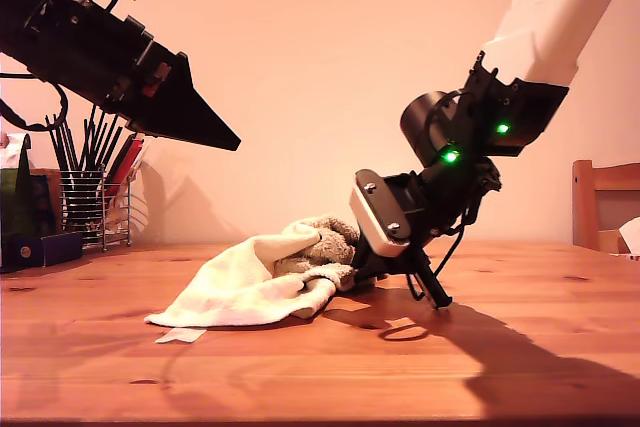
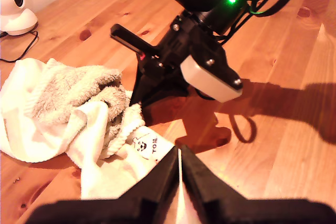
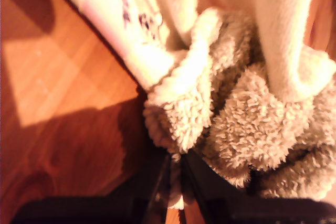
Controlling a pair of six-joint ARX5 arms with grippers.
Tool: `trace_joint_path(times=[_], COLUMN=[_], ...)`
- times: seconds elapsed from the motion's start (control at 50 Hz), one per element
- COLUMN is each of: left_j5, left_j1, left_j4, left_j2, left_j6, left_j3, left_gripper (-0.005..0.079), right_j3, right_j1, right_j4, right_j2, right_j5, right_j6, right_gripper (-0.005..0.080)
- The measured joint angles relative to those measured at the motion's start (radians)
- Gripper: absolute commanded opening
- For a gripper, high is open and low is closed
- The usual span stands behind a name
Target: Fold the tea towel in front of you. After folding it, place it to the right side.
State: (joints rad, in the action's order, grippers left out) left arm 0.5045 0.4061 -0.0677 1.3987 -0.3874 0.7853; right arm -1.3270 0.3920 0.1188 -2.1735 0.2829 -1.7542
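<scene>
The towel is cream-white terry cloth, lying crumpled in a loose heap on the table, near the middle of the exterior view; one flap spreads flat toward the exterior view's left, while the bunched, shaggy part rises toward the right. In the first wrist view you see a white label with a small printed figure and lettering at one edge of the towel.

Count one towel, one table and two grippers. My second gripper sits low at the bunched edge of the towel, its tips at the table surface; in the second wrist view its jaws are drawn nearly together and pinch a fold of the towel between them. My first gripper hangs high at the exterior view's upper left, well clear of the towel; its jaws are pressed together with only a thin slit between them and hold nothing.

Behind, at the exterior view's left, you see one wire holder filled with dark utensils; at the right edge stands one wooden chair; one white rounded device with a cable sits on the table in the first wrist view.
</scene>
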Motion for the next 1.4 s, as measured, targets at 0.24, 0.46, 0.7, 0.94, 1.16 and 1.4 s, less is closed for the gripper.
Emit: trace_joint_path(times=[0.24, 0.46, 0.7, 0.94, 1.16, 1.4], left_j5=[-0.042, -0.042, -0.043, -0.064, -0.171, -0.295], left_j1=[0.0, 0.0, 0.0, 0.033, 0.087, 0.117], left_j4=[0.002, 0.0, -0.009, -0.018, -0.11, -0.283], left_j2=[0.0, 0.0, 0.0, 0.037, 0.134, 0.231], left_j6=[0.0, 0.0, -0.011, -0.023, -0.024, -0.013], left_j3=[0.0, 0.0, 0.0, 0.0, 0.0, 0.0], left_gripper=[-0.0013, -0.0008, 0.0328, 0.0381, 0.0381, 0.0381], right_j3=[0.0, 0.0, 0.0, 0.0, 0.0, -0.031], right_j1=[0.042, 0.069, 0.12, 0.167, 0.18, 0.179], right_j4=[-0.111, -0.251, -0.387, -0.405, -0.405, -0.419], right_j2=[0.047, 0.241, 0.376, 0.375, 0.375, 0.375], right_j5=[-0.066, -0.093, -0.092, -0.116, -0.137, -0.137], right_j6=[0.138, 0.287, 0.443, 0.476, 0.523, 0.555], right_gripper=[-0.0011, -0.0011, -0.0011, -0.0011, -0.0011, -0.0011])
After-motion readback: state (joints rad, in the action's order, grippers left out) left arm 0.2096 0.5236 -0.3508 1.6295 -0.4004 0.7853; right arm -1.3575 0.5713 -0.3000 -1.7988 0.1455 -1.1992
